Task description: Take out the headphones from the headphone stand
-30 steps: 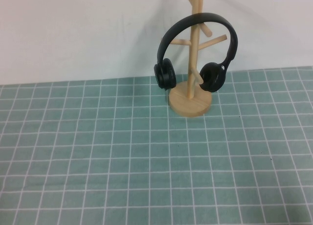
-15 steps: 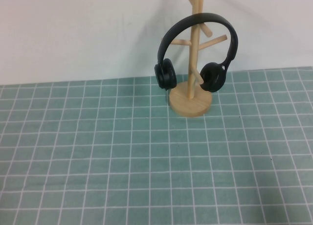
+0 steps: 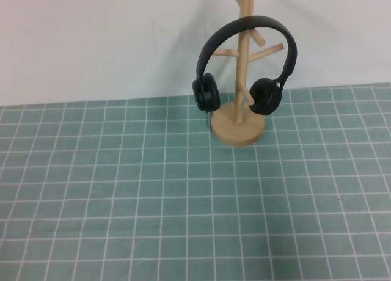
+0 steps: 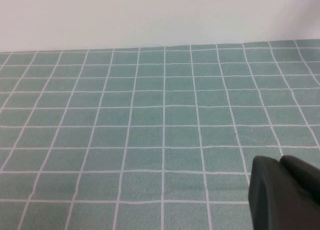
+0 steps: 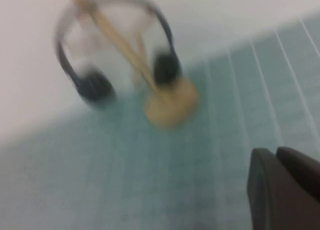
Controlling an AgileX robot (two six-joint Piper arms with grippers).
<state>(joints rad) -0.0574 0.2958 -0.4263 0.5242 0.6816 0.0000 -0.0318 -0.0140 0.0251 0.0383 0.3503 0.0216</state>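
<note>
1. The left gripper (image 4: 285, 192) shows only in its own wrist view, as a dark rounded finger tip in one corner, well above the green gridded mat (image 4: 150, 130); whether it is open or closed cannot be told. Nothing is held by the part that shows.
2. The right gripper (image 5: 282, 187) likewise shows only in its wrist view, as a dark finger edge in the corner (the rest is out of frame); its opening cannot be told either. It is well apart from the stand.
3. Neither arm appears in the high view, so both sit outside the area that camera covers.
4. The right wrist view, smeared, faces the headphone stand (image 5: 167, 107) with the headphones (image 5: 95, 85) on it; the left wrist view shows only mat and pale wall.
5. The high view gives the clear layout: the headphone stand (image 3: 239, 125) stands upright at the far edge of the mat (image 3: 183, 201), near the wall, right of centre.
6. The headphones (image 3: 247, 25) hang on it, headband over an upper peg, one ear cup on each side of the pole, just above the round base.
</note>
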